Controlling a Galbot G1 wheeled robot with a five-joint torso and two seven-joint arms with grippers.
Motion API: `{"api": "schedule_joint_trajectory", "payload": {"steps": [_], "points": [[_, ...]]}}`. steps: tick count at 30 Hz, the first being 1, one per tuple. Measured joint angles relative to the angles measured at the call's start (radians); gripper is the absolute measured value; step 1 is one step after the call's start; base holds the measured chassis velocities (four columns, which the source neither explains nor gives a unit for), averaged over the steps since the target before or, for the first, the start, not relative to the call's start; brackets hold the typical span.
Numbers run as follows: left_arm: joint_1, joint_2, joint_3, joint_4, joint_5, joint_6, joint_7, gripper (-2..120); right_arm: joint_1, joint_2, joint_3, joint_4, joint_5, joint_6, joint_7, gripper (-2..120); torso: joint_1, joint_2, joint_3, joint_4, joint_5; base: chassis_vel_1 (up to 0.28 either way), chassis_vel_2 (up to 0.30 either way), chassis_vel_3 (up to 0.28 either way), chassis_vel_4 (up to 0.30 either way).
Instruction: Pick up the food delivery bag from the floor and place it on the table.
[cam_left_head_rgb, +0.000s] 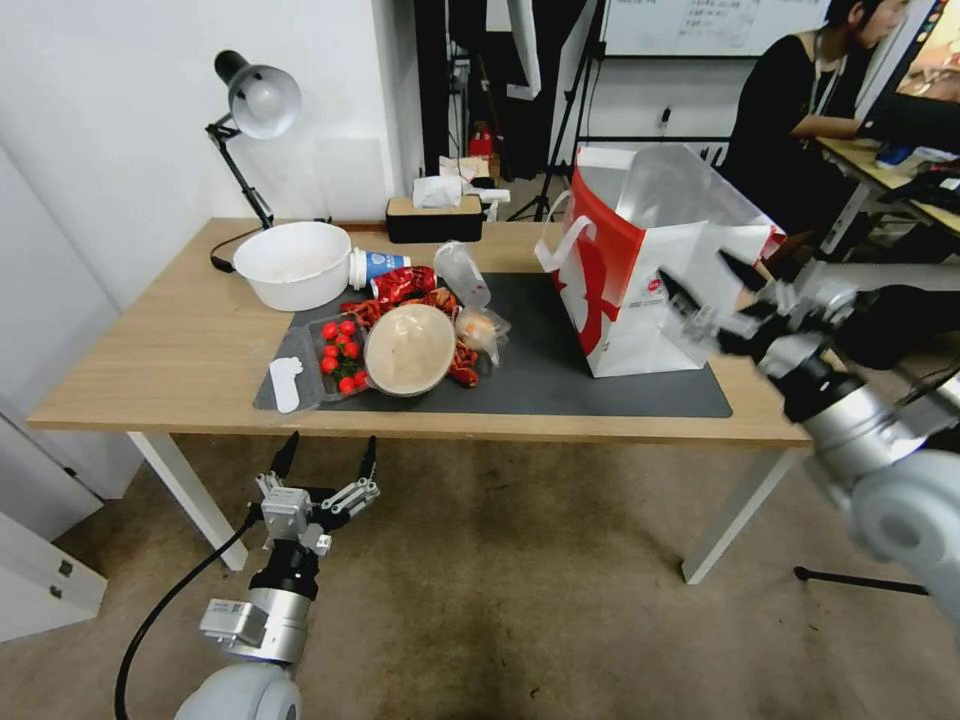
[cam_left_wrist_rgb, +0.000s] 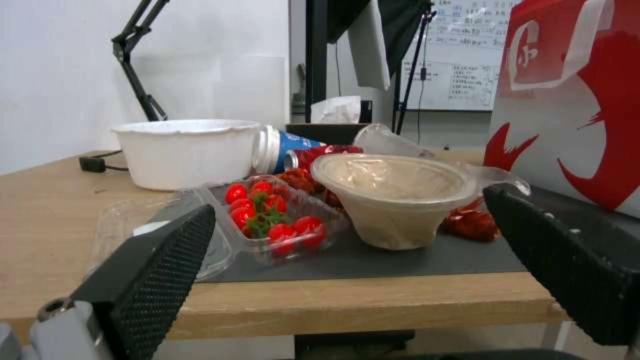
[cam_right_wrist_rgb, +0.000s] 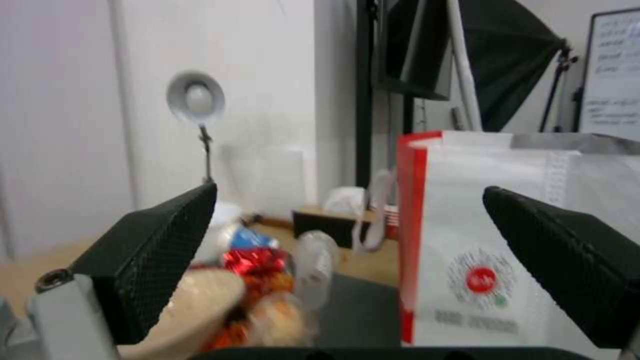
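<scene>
Arms first: your right gripper (cam_left_head_rgb: 713, 282) reaches in from four o'clock, level with the food delivery bag (cam_left_head_rgb: 640, 270), fingers spread wide and holding nothing, tips just beside its white side. Your left gripper (cam_left_head_rgb: 327, 455) hangs at seven o'clock below the table (cam_left_head_rgb: 150, 370) edge, jaws equally wide and empty. You can read no text; a round red logo (cam_right_wrist_rgb: 481, 280) marks the white side. Bag stands upright on the dark mat (cam_left_head_rgb: 560, 370), mouth open upward.

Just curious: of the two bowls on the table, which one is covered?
The tan bowl on the dark mat, sealed with film; the white bowl by the lamp is open.
</scene>
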Motion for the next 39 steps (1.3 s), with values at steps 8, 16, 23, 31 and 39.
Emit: {"api": "schedule_joint_trajectory", "payload": {"steps": [8,16,23,31,39], "points": [[0.001,0.0,0.0,0.0,-0.001,0.0,0.0,100,-0.145,0.105,-0.005,0.029,-0.224,0.05,0.071,100,0.0,0.0,0.0,-0.0001,0.0,0.0,0.0,0.0,0.0],[0.001,0.001,0.001,0.002,-0.002,-0.003,-0.001,100,-0.276,0.237,-0.032,-0.009,-0.417,0.101,0.186,100,0.0,0.0,0.0,-0.0002,0.0,0.0,0.0,0.0,0.0],[0.001,0.006,0.001,0.003,-0.005,-0.007,-0.003,100,-0.335,0.315,-0.057,-0.057,-0.514,0.144,0.271,100,0.0,0.0,0.0,0.0,0.0,0.0,0.0,0.0,0.0],[0.001,0.009,0.001,0.005,-0.013,-0.012,-0.006,100,-0.355,0.357,-0.083,-0.097,-0.537,0.204,0.279,100,0.0,0.0,0.0,0.0,0.0001,0.0,0.0,0.0,0.0],[0.002,0.011,0.001,0.009,-0.016,-0.02,-0.008,100,-0.353,0.372,-0.095,-0.116,-0.532,0.217,0.282,100,0.0,0.0,0.0,0.0,0.0001,0.0,0.0,0.0,0.0]]}}
